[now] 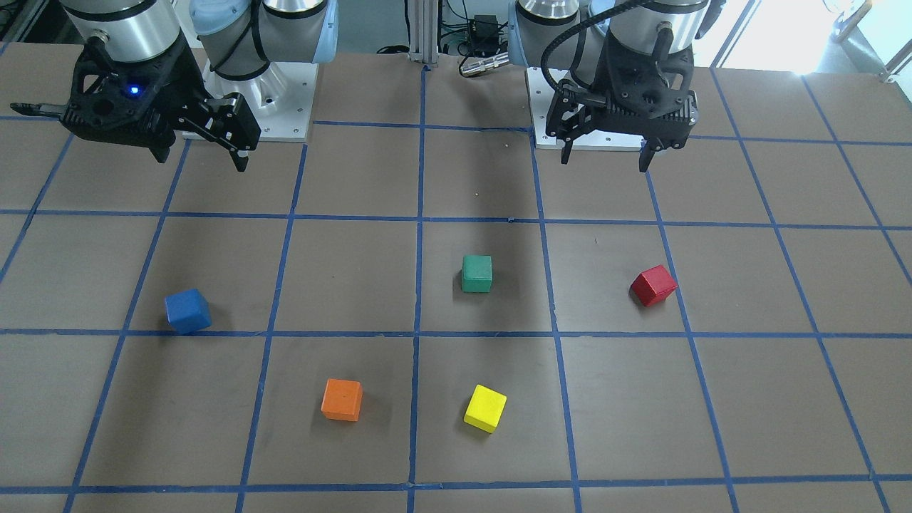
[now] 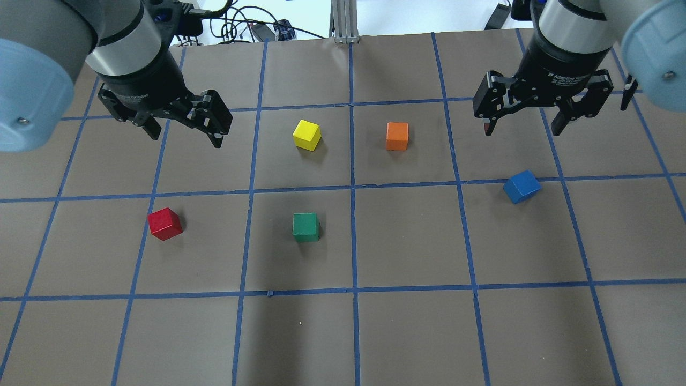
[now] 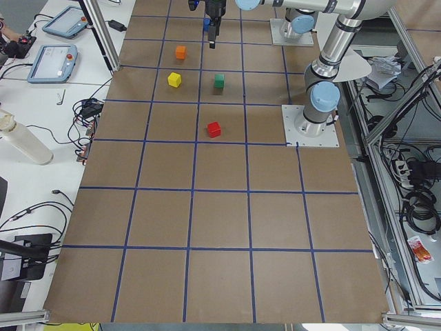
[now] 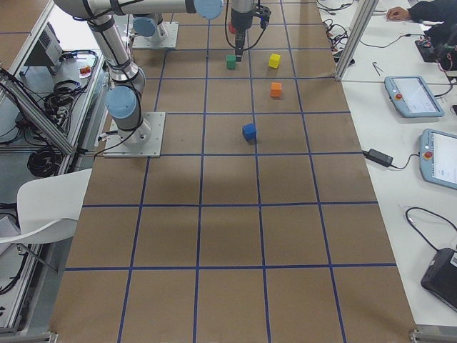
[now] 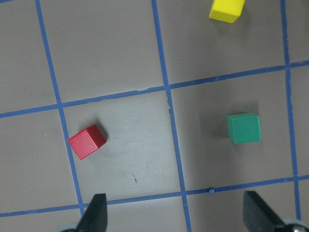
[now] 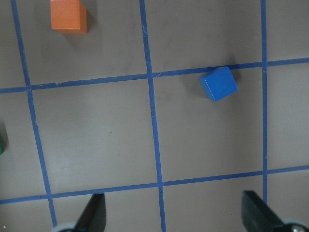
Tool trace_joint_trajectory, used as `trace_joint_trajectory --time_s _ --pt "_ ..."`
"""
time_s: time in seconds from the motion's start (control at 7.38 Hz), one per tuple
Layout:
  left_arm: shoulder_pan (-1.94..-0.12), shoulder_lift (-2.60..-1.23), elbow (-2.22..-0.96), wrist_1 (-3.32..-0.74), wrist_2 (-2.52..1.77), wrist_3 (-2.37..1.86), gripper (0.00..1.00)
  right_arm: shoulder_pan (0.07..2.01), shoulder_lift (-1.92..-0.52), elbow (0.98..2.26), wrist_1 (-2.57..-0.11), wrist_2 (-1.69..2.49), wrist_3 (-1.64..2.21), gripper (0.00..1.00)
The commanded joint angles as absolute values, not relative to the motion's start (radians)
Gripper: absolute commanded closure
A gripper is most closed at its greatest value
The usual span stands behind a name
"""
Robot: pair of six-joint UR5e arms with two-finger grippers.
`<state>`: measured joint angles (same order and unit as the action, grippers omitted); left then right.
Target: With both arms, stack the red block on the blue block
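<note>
The red block lies on the table at the left of the overhead view; it also shows in the front view and the left wrist view. The blue block lies at the right, touching a blue tape line, and shows in the front view and the right wrist view. My left gripper hangs open and empty high above the table, beyond the red block. My right gripper hangs open and empty high above the table, beyond the blue block.
A green cube, a yellow cube and an orange cube lie between the two blocks. The brown table carries a blue tape grid. Teach pendants and cables lie beyond the table's far edge.
</note>
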<state>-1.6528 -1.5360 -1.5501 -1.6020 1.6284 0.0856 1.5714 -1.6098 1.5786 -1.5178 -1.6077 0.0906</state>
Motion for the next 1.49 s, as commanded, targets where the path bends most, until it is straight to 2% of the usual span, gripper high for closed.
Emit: trace_joint_trajectory --time_s 0.0,0.68,1.36 --pt "-1.645 -1.526 -1.531 -1.594 1.618 0.097 0.0 1.554 -1.609 1.58 -1.505 -1.603 0.091 0.0" --pt "-1.592 -1.623 -1.419 -1.611 1.588 0.084 0.0 1.554 -1.614 1.58 -1.499 -1.589 0.091 0.0" --pt "-1.571 -1.62 -1.451 -1.667 1.603 0.104 0.0 1.554 -1.634 1.58 -1.445 -1.589 0.087 0.0"
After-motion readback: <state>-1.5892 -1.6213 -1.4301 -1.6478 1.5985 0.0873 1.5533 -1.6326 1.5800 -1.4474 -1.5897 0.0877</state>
